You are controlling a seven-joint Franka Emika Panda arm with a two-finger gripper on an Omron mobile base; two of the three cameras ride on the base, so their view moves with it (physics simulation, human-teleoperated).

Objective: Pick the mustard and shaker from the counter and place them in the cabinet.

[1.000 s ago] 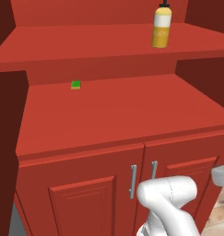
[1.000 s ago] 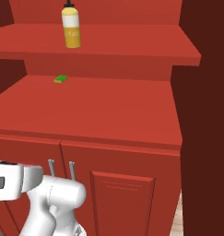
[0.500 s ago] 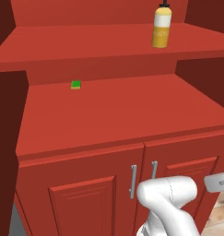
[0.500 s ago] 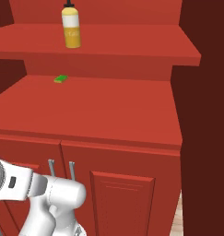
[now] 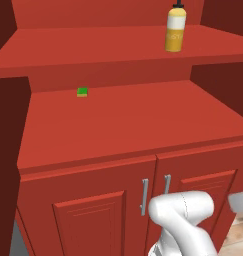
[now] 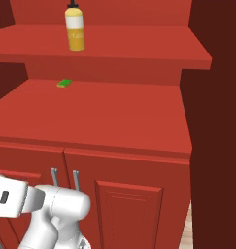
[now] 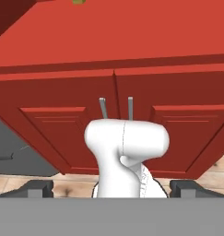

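On the cabinet's (image 5: 118, 125) far upper shelf stands our mustard (image 5: 175, 29), upright and already delivered; we judge the shaker comes next; our end effector (image 7: 111, 188), low before the doors, is spread wide, holding nothing.

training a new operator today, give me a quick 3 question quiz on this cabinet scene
1. True or false: the mustard stands upright on the upper red shelf.
2. Multiple choice: the small green block lies on A) the upper shelf beside the mustard, B) the lower red shelf near its back left, C) the floor.
3. Fill in: in the hand view, the gripper looks at two panelled doors that are ____, with silver bar handles side by side.

Key
1. True.
2. B.
3. Closed.
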